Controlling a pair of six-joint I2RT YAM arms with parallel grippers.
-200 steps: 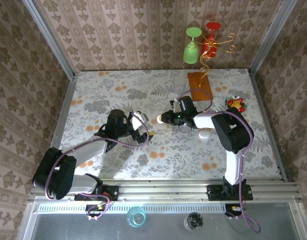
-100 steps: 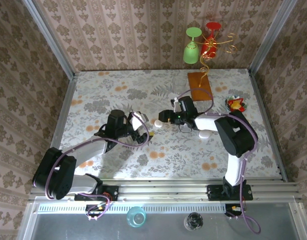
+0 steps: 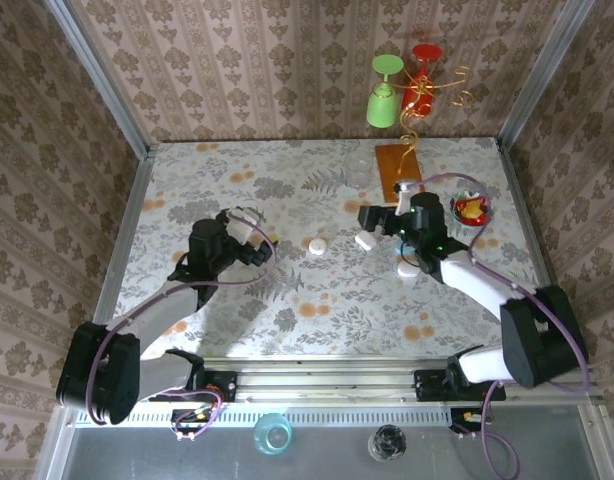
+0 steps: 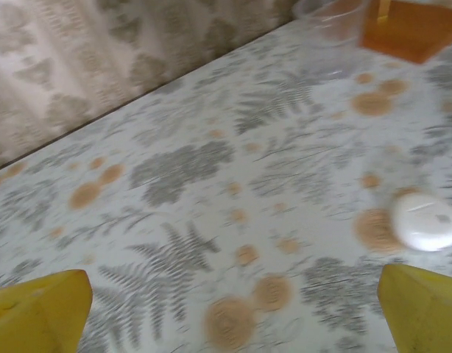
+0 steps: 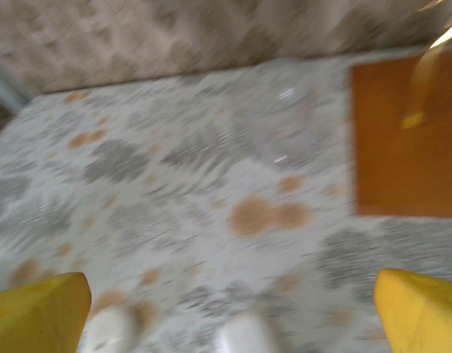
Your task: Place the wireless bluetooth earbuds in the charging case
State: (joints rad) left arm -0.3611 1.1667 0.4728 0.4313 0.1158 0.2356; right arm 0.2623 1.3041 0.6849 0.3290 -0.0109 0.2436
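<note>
The white pebble-shaped charging case (image 3: 316, 246) lies by itself on the patterned table (image 3: 287, 190), between my two grippers and touched by neither. In the left wrist view the case (image 4: 426, 220) sits far right, ahead of the yellow fingertips (image 4: 42, 309). My left gripper (image 3: 253, 236) (image 4: 233, 312) is open with nothing in it. My right gripper (image 3: 365, 228) (image 5: 230, 312) is open too, right of the case. The blurred right wrist view holds two white blobs, one at lower left (image 5: 108, 327), one between the fingers (image 5: 248, 334). The earbuds are too small to make out.
An orange board (image 3: 400, 170) (image 5: 406, 140) with a gold spiral stand lies at the back right, a clear glass (image 3: 357, 165) (image 5: 281, 121) beside it. A second white pebble (image 3: 408, 268) rests under the right arm. A small red and yellow object (image 3: 471, 208) sits far right.
My right gripper opened, left the white case on the table and drew back to the right. My left arm pulled back to the left, away from the case.
</note>
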